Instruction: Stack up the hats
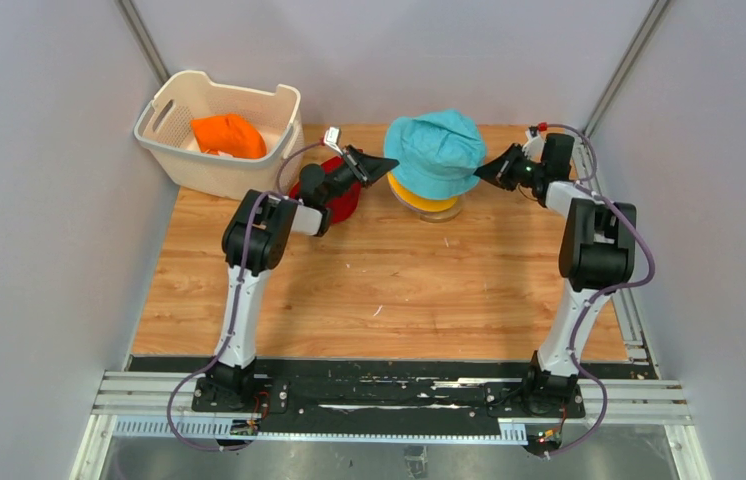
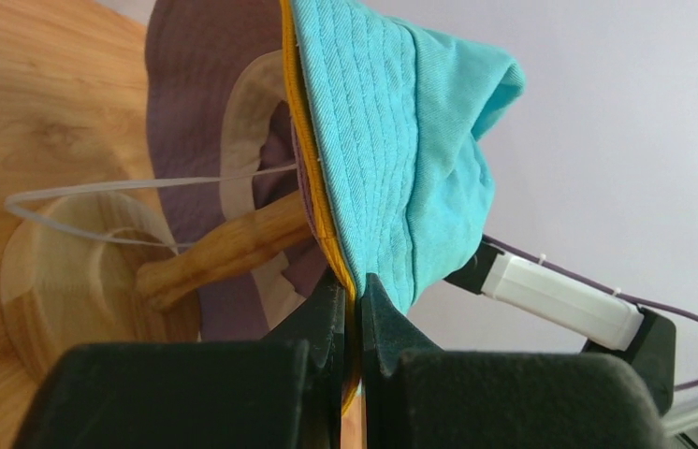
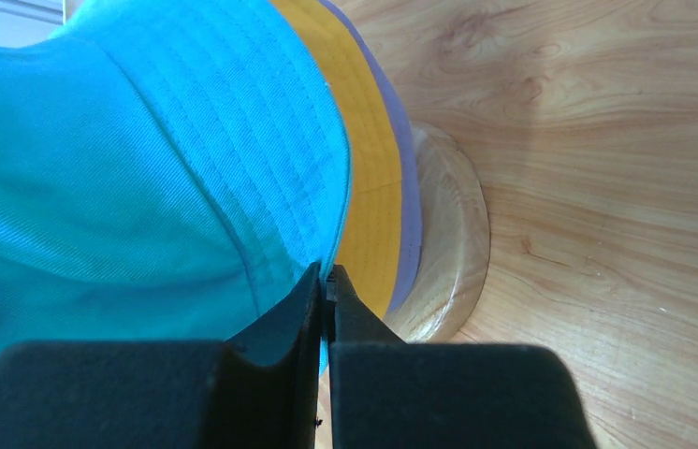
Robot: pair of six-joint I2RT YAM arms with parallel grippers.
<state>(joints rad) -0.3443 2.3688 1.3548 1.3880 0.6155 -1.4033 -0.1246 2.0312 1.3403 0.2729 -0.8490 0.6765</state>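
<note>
A teal hat (image 1: 436,150) sits on top of a yellow hat (image 1: 424,197) and a lavender hat (image 2: 186,112) on the wooden stand (image 1: 441,212). My left gripper (image 1: 381,165) is shut on the teal brim (image 2: 392,140) at its left side, and the yellow brim's edge (image 2: 312,187) shows in the slit between the fingers. On the other side my right gripper (image 1: 484,172) is shut on the teal brim (image 3: 139,168), just above the yellow brim (image 3: 369,187). A red hat (image 1: 339,203) lies on the table under my left arm. An orange hat (image 1: 229,135) lies in the basket.
The white perforated basket (image 1: 177,160) stands at the back left corner. The stand's round wooden base (image 3: 448,243) rests on the table at the back centre. A thin white loop (image 2: 93,201) hangs by the stand's stem. Grey walls close in both sides.
</note>
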